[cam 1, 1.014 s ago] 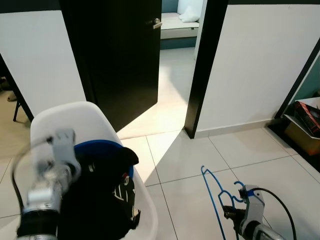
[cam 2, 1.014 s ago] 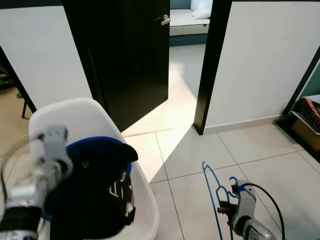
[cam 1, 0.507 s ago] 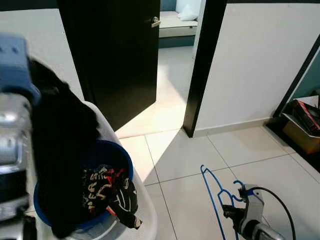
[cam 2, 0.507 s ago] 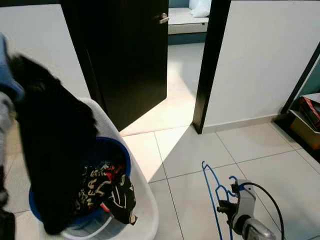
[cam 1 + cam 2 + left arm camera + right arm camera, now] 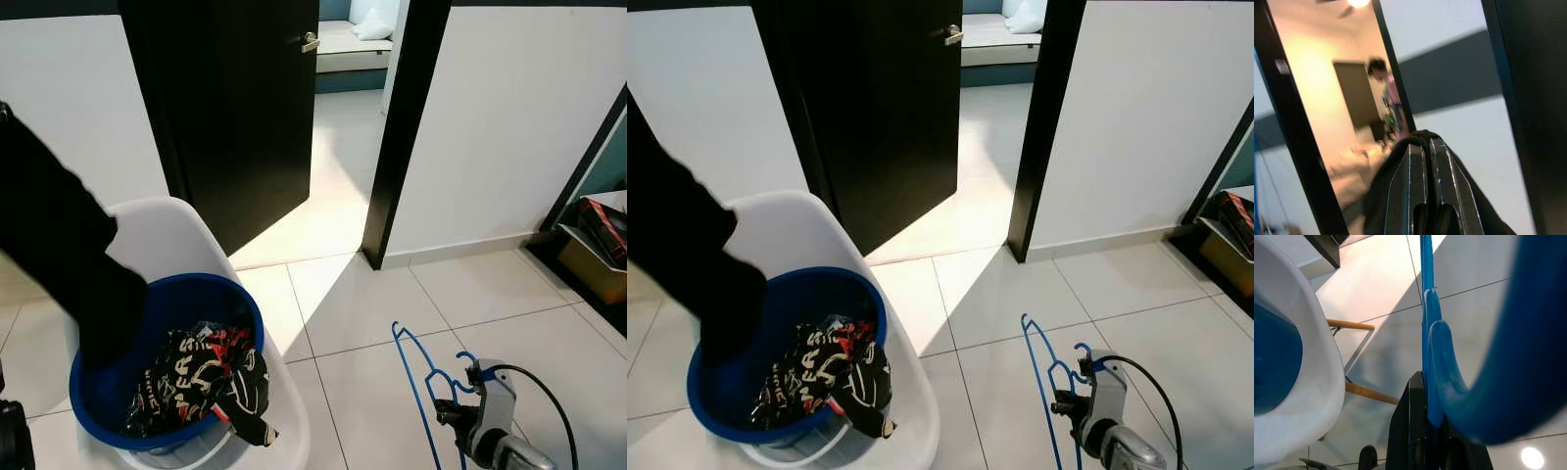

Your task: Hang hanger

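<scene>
Beneath the right gripper (image 5: 1425, 431), clenched on a blue hanger (image 5: 416, 377), pale tiled floor (image 5: 362, 313); left gripper (image 5: 1426, 169) clamps black garment (image 5: 59, 255).

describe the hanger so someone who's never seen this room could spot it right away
Start at the white chair holding the blue bucket of clothes, then look across the pale tiled floor to the robot's right side. There the right claw is shut on a thin plastic hanger. It is bright blue with a curled hook.
</scene>
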Tool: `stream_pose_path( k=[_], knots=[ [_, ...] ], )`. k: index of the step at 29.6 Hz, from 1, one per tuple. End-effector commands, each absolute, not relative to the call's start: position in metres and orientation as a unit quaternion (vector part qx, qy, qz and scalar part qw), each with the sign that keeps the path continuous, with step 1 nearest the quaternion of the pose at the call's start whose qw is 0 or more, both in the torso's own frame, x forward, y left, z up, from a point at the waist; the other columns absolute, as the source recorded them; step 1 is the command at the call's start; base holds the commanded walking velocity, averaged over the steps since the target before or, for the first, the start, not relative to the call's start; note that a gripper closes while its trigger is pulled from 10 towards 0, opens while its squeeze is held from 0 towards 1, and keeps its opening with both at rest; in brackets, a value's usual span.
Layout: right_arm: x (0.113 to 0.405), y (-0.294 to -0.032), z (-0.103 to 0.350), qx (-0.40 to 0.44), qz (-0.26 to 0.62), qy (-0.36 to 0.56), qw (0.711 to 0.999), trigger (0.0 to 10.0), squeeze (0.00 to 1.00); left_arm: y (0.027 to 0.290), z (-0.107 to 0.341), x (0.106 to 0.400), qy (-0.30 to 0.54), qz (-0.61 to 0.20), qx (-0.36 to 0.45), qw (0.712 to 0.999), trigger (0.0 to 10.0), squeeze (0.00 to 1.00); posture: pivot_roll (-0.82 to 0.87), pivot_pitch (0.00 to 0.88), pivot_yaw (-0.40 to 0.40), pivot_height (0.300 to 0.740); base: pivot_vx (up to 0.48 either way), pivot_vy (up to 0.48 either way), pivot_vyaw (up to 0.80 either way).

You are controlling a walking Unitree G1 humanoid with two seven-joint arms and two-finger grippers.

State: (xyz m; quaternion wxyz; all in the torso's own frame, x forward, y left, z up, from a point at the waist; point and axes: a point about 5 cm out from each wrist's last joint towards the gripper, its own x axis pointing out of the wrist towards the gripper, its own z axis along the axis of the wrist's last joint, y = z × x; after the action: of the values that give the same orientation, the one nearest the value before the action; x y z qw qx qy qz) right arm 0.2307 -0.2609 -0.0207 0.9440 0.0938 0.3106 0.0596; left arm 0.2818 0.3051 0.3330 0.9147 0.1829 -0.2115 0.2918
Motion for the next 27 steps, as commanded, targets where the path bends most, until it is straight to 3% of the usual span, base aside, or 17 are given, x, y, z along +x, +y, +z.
stream_pose_path(
  k=[1,7,20,22,24,25,26,27],
  knots=[
    [0.232,-0.261,-0.019,0.090,0.063,0.306,0.946,10.0,0.00,0.294,0.296,0.291,-0.147,0.262,0.166,0.939,0.0,0.00,-0.02,0.000,-0.019,0.740,0.000,0.000,0.00],
    [0.232,-0.261,-0.019,0.090,0.065,0.305,0.946,10.0,0.00,0.271,0.234,0.289,-0.050,0.212,0.112,0.970,0.0,0.00,-0.02,0.000,-0.019,0.740,0.000,0.000,0.00],
    [0.232,-0.260,-0.019,0.092,0.066,0.304,0.946,10.0,0.00,0.258,0.236,0.291,-0.065,0.186,0.071,0.978,0.0,0.00,-0.01,0.000,-0.020,0.740,0.000,0.000,0.00],
    [0.232,-0.260,-0.019,0.093,0.066,0.304,0.946,10.0,0.00,0.238,0.264,0.298,-0.125,0.095,0.001,0.988,0.0,0.00,-0.01,0.000,-0.021,0.740,0.000,0.000,0.00],
    [0.232,-0.260,-0.019,0.093,0.066,0.304,0.946,10.0,0.00,0.238,0.264,0.298,-0.125,0.095,0.001,0.988,0.0,0.00,-0.01,0.000,-0.021,0.740,0.000,0.000,0.00],
    [0.232,-0.260,-0.019,0.094,0.065,0.304,0.946,10.0,0.00,0.210,0.310,0.294,-0.220,-0.050,-0.078,0.971,0.0,0.00,-0.01,0.000,-0.021,0.740,0.000,0.000,0.00],
    [0.232,-0.260,-0.019,0.094,0.065,0.304,0.946,10.0,0.00,0.200,0.327,0.289,-0.252,-0.101,-0.094,0.958,0.0,0.00,-0.01,0.000,-0.021,0.740,0.000,0.000,0.00],
    [0.232,-0.260,-0.019,0.094,0.065,0.304,0.946,10.0,0.00,0.200,0.327,0.289,-0.252,-0.101,-0.094,0.958,0.0,0.00,-0.01,0.000,-0.021,0.740,0.000,0.000,0.00]
  ],
)
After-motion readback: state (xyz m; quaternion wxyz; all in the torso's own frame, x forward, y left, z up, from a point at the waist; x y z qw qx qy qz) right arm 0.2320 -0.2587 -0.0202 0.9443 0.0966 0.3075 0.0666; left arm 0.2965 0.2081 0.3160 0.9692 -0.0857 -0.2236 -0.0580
